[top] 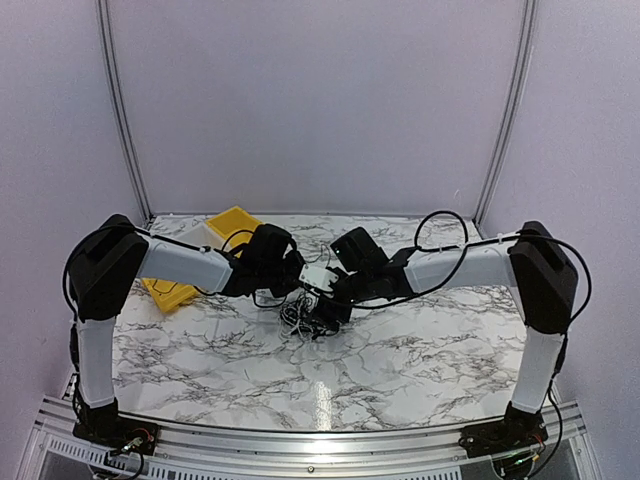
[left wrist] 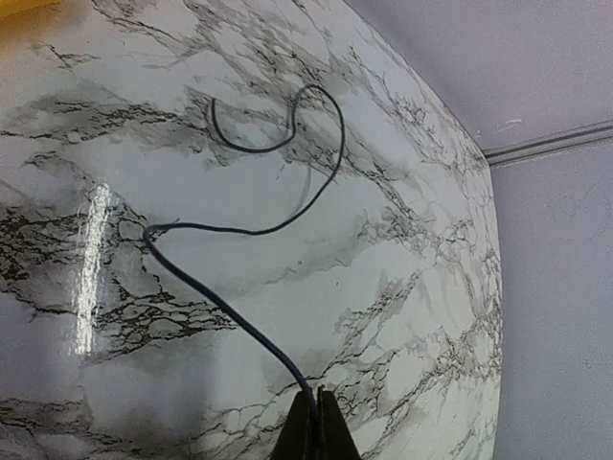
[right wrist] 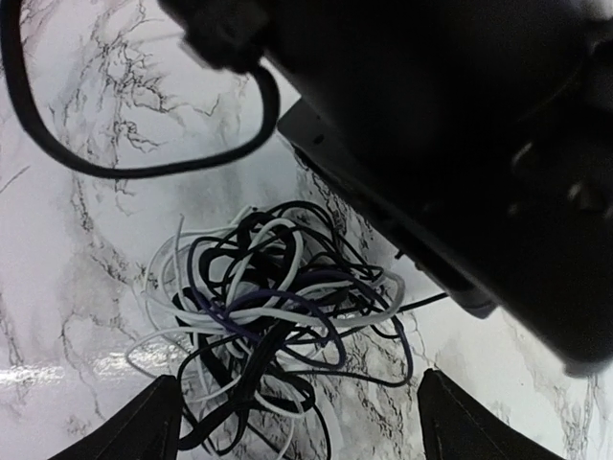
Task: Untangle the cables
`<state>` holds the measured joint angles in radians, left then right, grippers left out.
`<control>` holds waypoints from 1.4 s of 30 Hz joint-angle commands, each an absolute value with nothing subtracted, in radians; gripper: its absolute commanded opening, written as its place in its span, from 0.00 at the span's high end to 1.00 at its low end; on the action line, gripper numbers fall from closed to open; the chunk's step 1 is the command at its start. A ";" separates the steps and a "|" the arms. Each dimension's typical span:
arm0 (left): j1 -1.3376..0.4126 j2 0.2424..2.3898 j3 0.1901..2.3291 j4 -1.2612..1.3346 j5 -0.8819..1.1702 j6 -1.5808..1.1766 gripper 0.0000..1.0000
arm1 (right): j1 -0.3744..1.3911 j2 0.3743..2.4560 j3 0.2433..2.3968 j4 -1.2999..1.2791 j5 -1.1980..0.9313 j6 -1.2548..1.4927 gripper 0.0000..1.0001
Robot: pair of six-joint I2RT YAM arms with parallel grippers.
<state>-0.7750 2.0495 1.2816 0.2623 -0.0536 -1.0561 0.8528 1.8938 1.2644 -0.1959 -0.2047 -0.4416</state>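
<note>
Nearest the overhead camera, a metal rail (top: 320, 450) runs along the near edge of a marble-patterned table (top: 400, 370), with an arm base bolted at each near corner. Both white arms reach inward and meet over the middle of the table.

A tangled clump of the cables (right wrist: 268, 307), thin strands in black, white and dark blue, lies on the middle of the table, directly under the spot where the arms meet. The right gripper (right wrist: 306, 431) hangs over this clump with its jaws spread wide. One finger stands on each side of the tangle and neither touches it. Just beyond the clump, the black body of the left arm (right wrist: 460, 115) fills the right wrist view, with a thicker arm cable (right wrist: 144, 175) looping off it.

The left gripper (left wrist: 317, 398) is closed tight, pinching one thin black strand (left wrist: 230, 316). From the fingertips this strand trails away across bare marble and ends in a loose curl.

Farther back, near the far left corner, sits a yellow bin (top: 238, 217), partly hidden by the left arm.
</note>
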 commanded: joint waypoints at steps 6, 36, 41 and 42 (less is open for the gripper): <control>-0.772 1.963 1.173 0.336 -0.089 -1.089 1.00 | 0.899 1.973 1.224 0.017 -0.064 -0.444 0.23; -0.725 1.261 1.245 0.016 -0.255 -0.688 1.00 | 0.786 2.099 1.227 -0.128 -0.310 -0.433 1.00; -0.728 1.201 1.226 -0.056 -0.223 -0.701 1.00 | 0.757 2.059 1.251 -0.186 -0.304 -0.430 0.99; -0.729 1.193 1.201 -0.056 -0.216 -0.712 1.00 | 0.754 2.047 1.262 -0.226 -0.303 -0.443 0.97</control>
<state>-0.7429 1.3109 1.1511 -0.1635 -0.1585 -0.7170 0.8074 2.0262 1.2881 0.0883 -0.3649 -0.4423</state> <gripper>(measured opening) 0.013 0.031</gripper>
